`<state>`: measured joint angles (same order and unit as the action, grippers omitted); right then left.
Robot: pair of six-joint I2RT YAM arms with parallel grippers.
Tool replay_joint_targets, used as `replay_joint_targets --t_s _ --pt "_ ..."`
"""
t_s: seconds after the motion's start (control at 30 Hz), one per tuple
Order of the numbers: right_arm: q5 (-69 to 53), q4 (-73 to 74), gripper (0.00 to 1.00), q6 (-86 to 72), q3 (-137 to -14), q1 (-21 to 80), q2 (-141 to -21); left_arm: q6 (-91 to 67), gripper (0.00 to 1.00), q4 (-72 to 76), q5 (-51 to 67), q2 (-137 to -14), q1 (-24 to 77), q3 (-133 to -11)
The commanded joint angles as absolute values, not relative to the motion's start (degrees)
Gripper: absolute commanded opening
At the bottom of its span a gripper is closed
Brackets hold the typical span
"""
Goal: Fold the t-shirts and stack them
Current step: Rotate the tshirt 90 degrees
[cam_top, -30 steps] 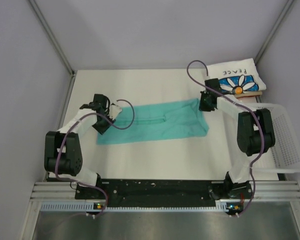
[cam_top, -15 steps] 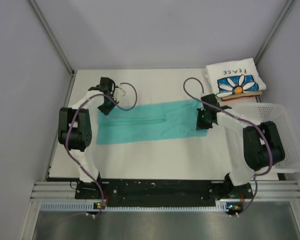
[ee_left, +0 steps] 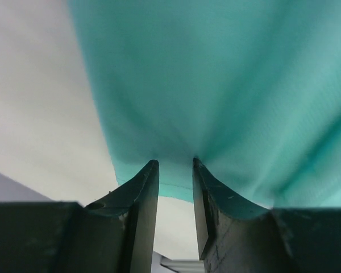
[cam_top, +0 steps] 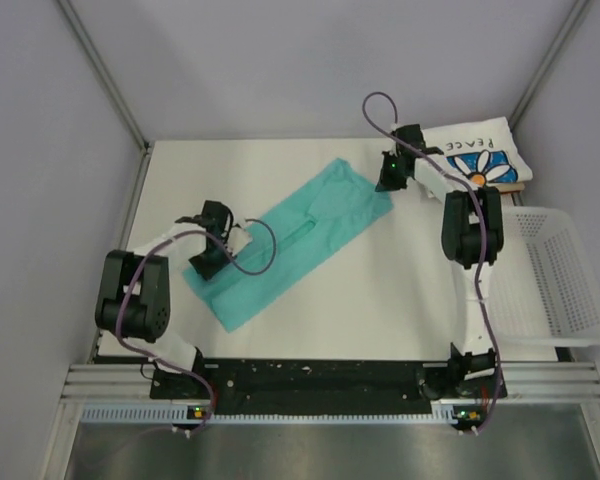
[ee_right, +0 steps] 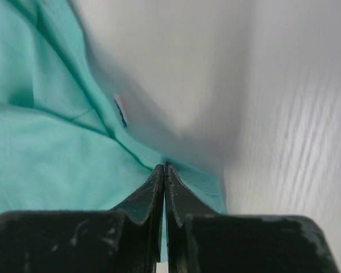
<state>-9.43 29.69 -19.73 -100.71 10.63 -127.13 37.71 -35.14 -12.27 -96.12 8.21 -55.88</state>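
1. The white cloth t-shirt (cam_top: 475, 160) with a blue-and-white daisy print and the word "PEACE" lies folded into a tidy rectangle at about 1 o'clock, in the far right corner of the white counter (cam_top: 380, 300). That one looks finished to me.
2. The plain teal-green cloth t-shirt (cam_top: 300, 235) is only partway there. It lies as a long narrow band across the middle of the counter, slanting from 7 o'clock up towards 1 o'clock. Its far end is near the white cloth t-shirt but not touching it.
3. The left end effector (cam_top: 204, 264) is poised part open over the band near its 7 o'clock end. In the wrist view the cloth shows in the narrow gap between its fingers.
4. The right end effector (cam_top: 386, 182) has its fingers pressed together on the band's corner at the 1 o'clock end.
5. By my reckoning, what is left is to fold the band across its length into a compact rectangle, then stack the two shirts.
6. A white plastic mesh basket (cam_top: 560, 290) stands at 3 o'clock.
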Motion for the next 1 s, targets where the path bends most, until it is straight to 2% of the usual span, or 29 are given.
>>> replay_joint_targets --t_s 0.0,0.1,0.2,0.27,0.37,0.47,0.5,0.57,0.7,0.73,0.87,0.97 --pt "-15.47 33.84 0.00 -16.53 -116.18 10.37 -131.67 38.49 0.37 -51.39 2.68 -82.91 12.30 -52.20" --pt "-11.97 33.84 0.01 -16.61 -114.71 10.37 -126.41 39.02 0.41 -57.29 8.52 -75.95 12.22 -56.15" --pt "-9.76 33.57 0.12 -18.45 -107.69 10.37 -121.74 38.41 0.42 -53.81 5.11 -74.18 11.17 -58.36" --pt "-9.23 33.49 0.31 -20.03 -102.42 10.46 -119.98 37.80 0.42 -50.47 1.95 -76.71 9.33 -59.67" --pt "-9.23 32.96 0.42 -22.14 -97.40 10.46 -119.79 37.18 0.41 -46.51 -2.34 -83.47 7.48 -61.08" --pt "-9.93 30.94 0.44 -24.16 -95.27 10.37 -121.19 37.35 0.41 -39.92 -6.84 -89.72 6.07 -59.77" --pt "-10.63 30.68 0.44 -24.43 -95.80 10.37 -122.42 37.35 0.41 -38.16 -8.51 -91.56 5.72 -59.16" --pt "-12.04 30.59 0.37 -25.05 -97.63 10.46 -125.41 36.74 0.41 -34.12 -13.60 -94.73 5.36 -57.49" --pt "-15.02 30.50 0.09 -26.54 -103.95 10.20 -131.47 36.39 0.41 -32.70 -13.46 -96.16 5.10 -53.27" --pt "-16.25 30.32 0.05 -26.80 -106.50 10.20 -133.05 36.65 0.41 -33.22 -11.88 -95.46 5.18 -52.22" --pt "-18.37 28.40 0.00 -28.65 -120.29 9.58 -140.78 41.21 0.42 -38.22 3.21 -89.58 7.81 -46.60" --pt "-20.47 22.35 0.00 -30.58 -129.00 8.97 -145.36 44.38 0.44 -41.65 12.27 -82.91 14.91 -42.37"
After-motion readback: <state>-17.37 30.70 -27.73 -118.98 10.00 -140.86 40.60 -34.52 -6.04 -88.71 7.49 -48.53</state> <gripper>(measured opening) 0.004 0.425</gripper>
